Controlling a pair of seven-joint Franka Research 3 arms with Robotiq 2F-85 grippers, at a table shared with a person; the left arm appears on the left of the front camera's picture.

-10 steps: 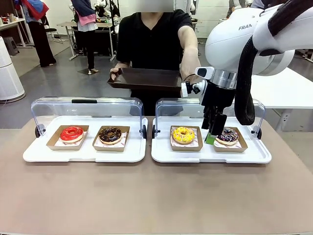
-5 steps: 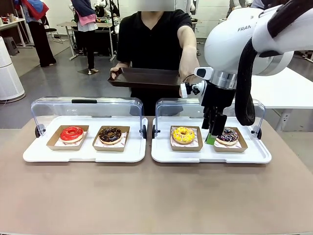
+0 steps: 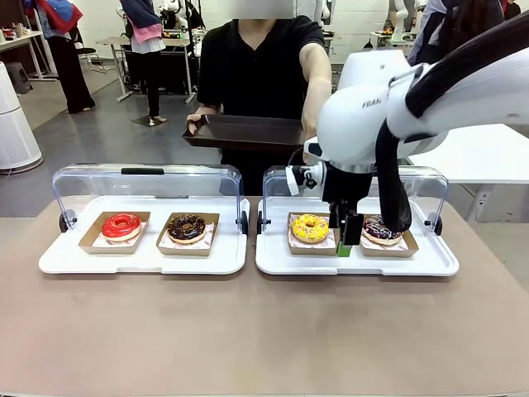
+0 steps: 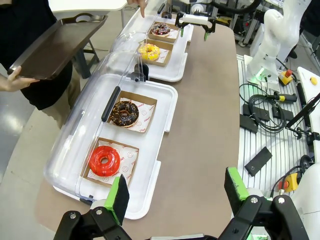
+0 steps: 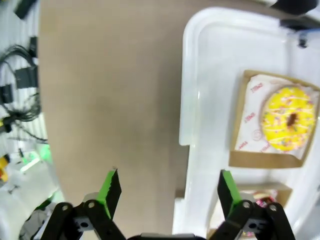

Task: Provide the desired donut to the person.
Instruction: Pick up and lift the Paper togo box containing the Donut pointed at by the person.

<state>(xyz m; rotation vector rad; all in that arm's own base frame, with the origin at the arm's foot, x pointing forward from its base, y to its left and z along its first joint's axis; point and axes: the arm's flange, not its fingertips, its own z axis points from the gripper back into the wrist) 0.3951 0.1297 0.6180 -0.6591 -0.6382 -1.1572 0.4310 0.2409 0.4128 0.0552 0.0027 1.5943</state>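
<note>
My right gripper (image 3: 346, 245) hangs released, jaws wide, low over the right white tray (image 3: 281, 263), between the yellow donut (image 3: 310, 227) and the dark sprinkled donut (image 3: 382, 229). On the arm (image 3: 388, 91) above it I read "FRAN". My left gripper (image 4: 177, 192) is also released, above the desk (image 4: 205, 110). The red print on the paper liners is too small to read. The person (image 3: 256, 66) holds a brown tray (image 3: 244, 131) beyond.
</note>
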